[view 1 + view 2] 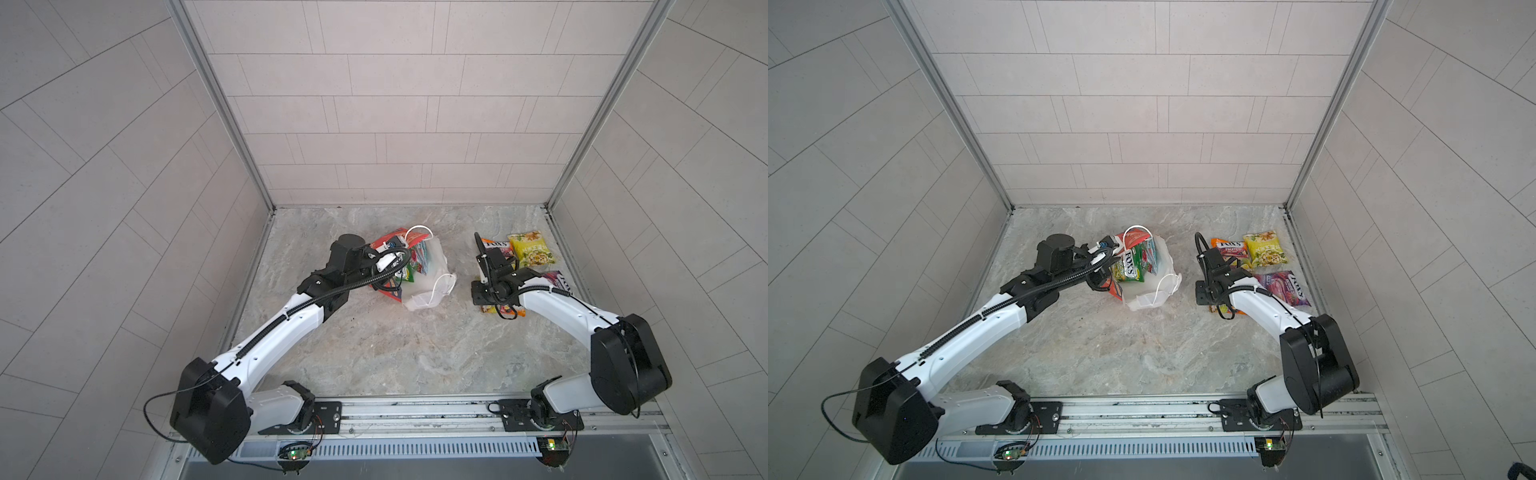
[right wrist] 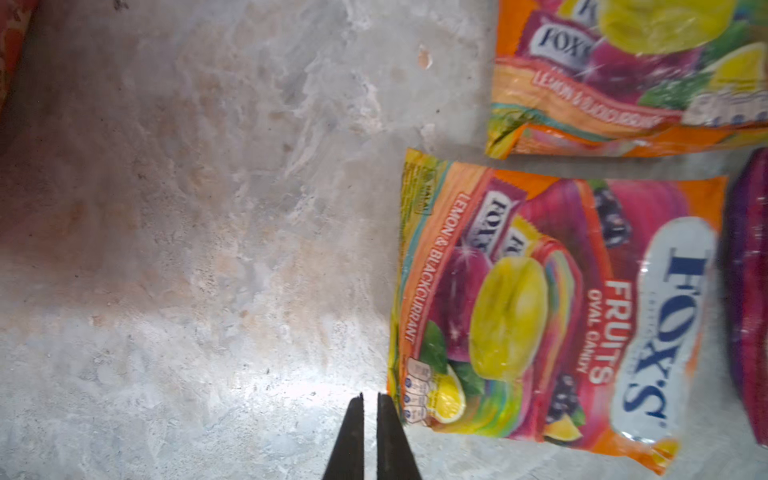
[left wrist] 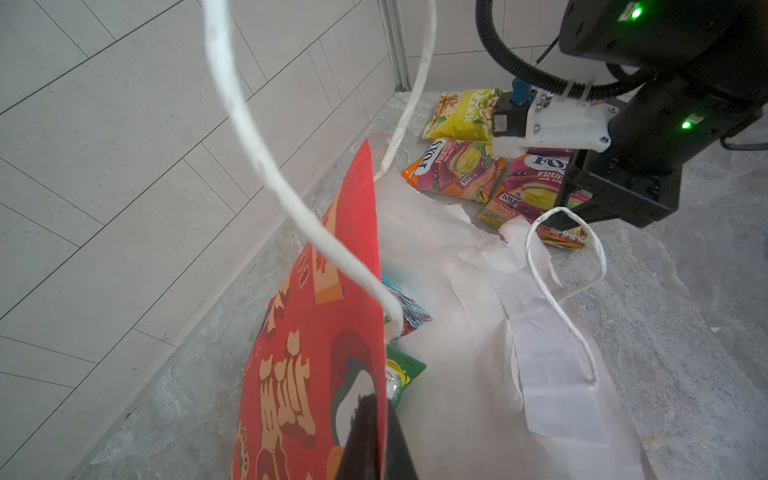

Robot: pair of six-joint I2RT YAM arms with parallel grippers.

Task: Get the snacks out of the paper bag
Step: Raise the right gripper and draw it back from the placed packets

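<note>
I have the left gripper [image 3: 380,432] pinched on the red printed wall of the small red paper gift bag [image 3: 316,332], holding that wall up. The bag's white inner side lies slumped open on the grey marbled tabletop [image 1: 395,353], with a ragged tear along it. One white cord loop handle [image 3: 266,166] arcs up close to the left wrist camera.

Four flat glossy packets are already out, grouped on the table well to the right of the bag in both top views:
- a yellow packet [image 1: 1264,249]
- an orange-pink FOX'S packet [image 1: 1227,249] touching it
- a purple packet [image 1: 1283,286]
- a second orange-pink FOX'S packet [image 2: 540,311], partly under my right arm

The right gripper [image 2: 370,397] hangs just beside that last packet's corner. Its fingers are pressed nearly together, with only a sliver between them and nothing in it.

Two snacks remain in the bag's mouth: a green FOX'S packet [image 1: 1129,266] and a light blue packet [image 3: 405,307] tucked against the red wall.

As I read it, four drop-offs are done and the fifth pick is next. The right gripper has to spread, cross to the bag mouth and come in over the slumped white side. It should take the green packet by an exposed edge and steer clear of the second cord handle [image 3: 561,270]. The left pinch needs to hold so the mouth doesn't fold shut.
</note>
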